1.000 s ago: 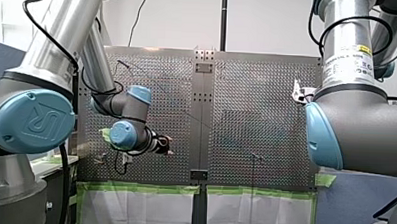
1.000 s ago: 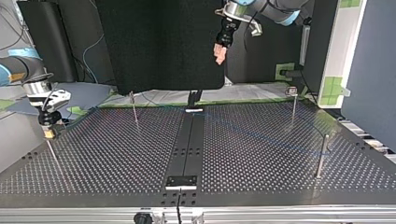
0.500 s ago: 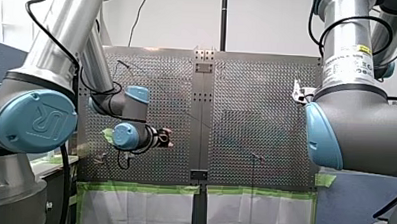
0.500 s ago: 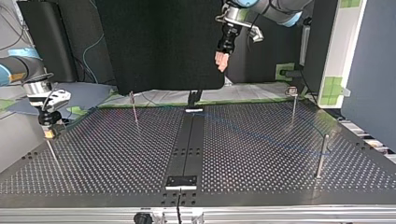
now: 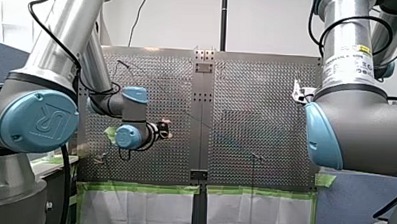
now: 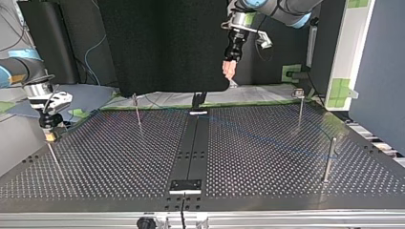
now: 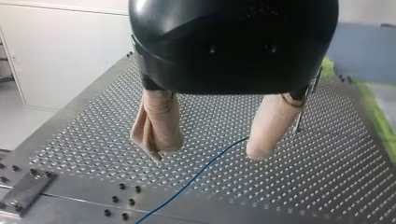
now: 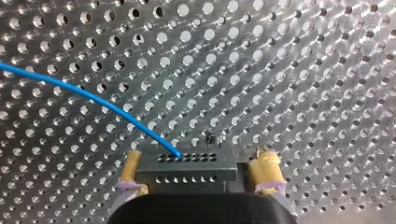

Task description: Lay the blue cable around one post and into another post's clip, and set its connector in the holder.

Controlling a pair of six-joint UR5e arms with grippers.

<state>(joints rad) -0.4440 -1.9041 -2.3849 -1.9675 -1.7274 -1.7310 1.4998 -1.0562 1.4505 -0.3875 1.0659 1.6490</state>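
Note:
In the right wrist view my right gripper (image 8: 198, 163) is shut on the black connector (image 8: 187, 170), one yellow pad at each end. The blue cable (image 8: 93, 95) leaves the connector's face and curves away over the perforated plate. At the top view's left, that gripper (image 6: 50, 136) hangs just above a thin post (image 6: 55, 160). My left gripper (image 6: 229, 70) hangs high over the far edge, open. Its beige pads (image 7: 161, 126) stand apart with nothing between them, above the cable (image 7: 196, 175) lying on the table. The cable (image 6: 267, 138) shows faintly across the plate.
Thin posts stand on the table (image 6: 267, 191): one (image 6: 137, 109) left of the middle, one (image 6: 300, 107) with a clip on top at the far right, one (image 6: 329, 160) at the near right. A dark strip (image 6: 191, 152) with a small plate (image 6: 186, 186) runs down the centre.
My left gripper has come lower and slightly to the right in the top view, and further over the table in the front view. My right gripper has not moved.

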